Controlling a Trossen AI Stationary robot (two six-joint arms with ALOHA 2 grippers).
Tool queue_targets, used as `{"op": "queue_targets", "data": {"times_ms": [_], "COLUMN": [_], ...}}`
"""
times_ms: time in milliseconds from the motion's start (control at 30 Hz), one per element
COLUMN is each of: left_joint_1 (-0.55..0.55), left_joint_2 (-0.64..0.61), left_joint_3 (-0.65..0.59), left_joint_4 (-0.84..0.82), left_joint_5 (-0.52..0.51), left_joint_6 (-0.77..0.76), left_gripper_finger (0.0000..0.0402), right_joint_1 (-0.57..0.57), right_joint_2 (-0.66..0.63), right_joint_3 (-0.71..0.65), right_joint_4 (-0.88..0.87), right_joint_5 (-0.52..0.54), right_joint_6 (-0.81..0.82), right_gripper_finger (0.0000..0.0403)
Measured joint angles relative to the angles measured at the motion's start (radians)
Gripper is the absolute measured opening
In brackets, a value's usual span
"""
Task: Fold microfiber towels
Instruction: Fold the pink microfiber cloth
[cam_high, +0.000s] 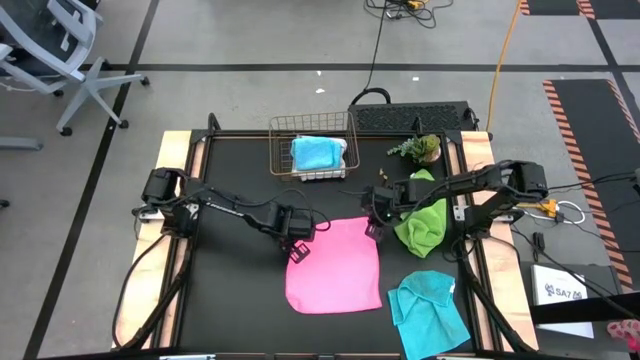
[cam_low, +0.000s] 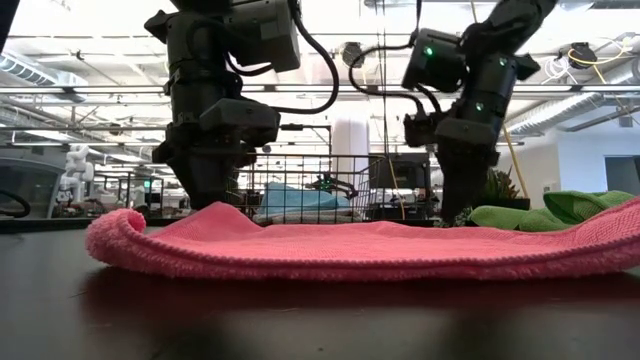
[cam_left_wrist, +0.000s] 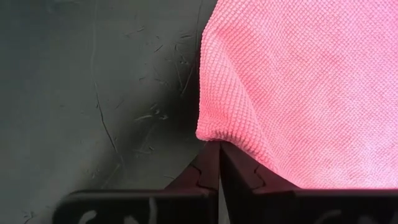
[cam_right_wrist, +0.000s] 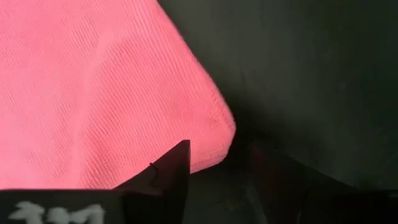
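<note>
Flat pink microfiber towel (cam_high: 335, 266) lies unfolded: left gripper (cam_left_wrist: 214, 163) fingers pressed shut pinch its corner; right gripper (cam_right_wrist: 217, 163) fingers spread, adjacent corner between them. Crumpled green (cam_high: 424, 223) and cyan (cam_high: 428, 310) towels await; one folded blue towel (cam_high: 314, 152) sits in the copper wire basket (cam_high: 281, 128).

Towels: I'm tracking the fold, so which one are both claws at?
The pink towel, spread flat mid-table; the left claw pinches one far corner, the right claw is at the other.

Bare table (cam_high: 230, 290) left of pink towel (cam_high: 335, 268)
</note>
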Motion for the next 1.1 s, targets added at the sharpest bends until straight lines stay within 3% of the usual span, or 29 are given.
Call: {"op": "queue_targets", "data": {"times_ms": [267,500,633,833,1100], "left_joint_1": [0.000,0.000,0.000,0.000,0.002], "left_joint_2": [0.000,0.000,0.000,0.000,0.000], "left_joint_3": [0.000,0.000,0.000,0.000,0.000], "left_joint_4": [0.004,0.052,0.087,0.087,0.029], "left_joint_5": [0.000,0.000,0.000,0.000,-0.025], "left_joint_6": [-0.003,-0.003,-0.004,-0.007,0.047], "left_gripper_finger": [0.0016,0.0004,0.0011,0.0020,0.0003], "right_joint_1": [-0.007,-0.007,-0.008,-0.008,-0.003], "right_joint_2": [-0.006,-0.005,-0.004,0.000,-0.026], "right_joint_3": [-0.126,-0.158,-0.169,-0.172,-0.171], "right_joint_4": [0.185,0.260,0.286,0.302,0.328], "right_joint_5": [-0.042,-0.047,-0.044,-0.040,-0.022], "right_joint_6": [0.096,0.137,0.170,0.176,0.143], "right_gripper_finger": [0.0157,0.0150,0.0109,0.0012,0.0002]}}
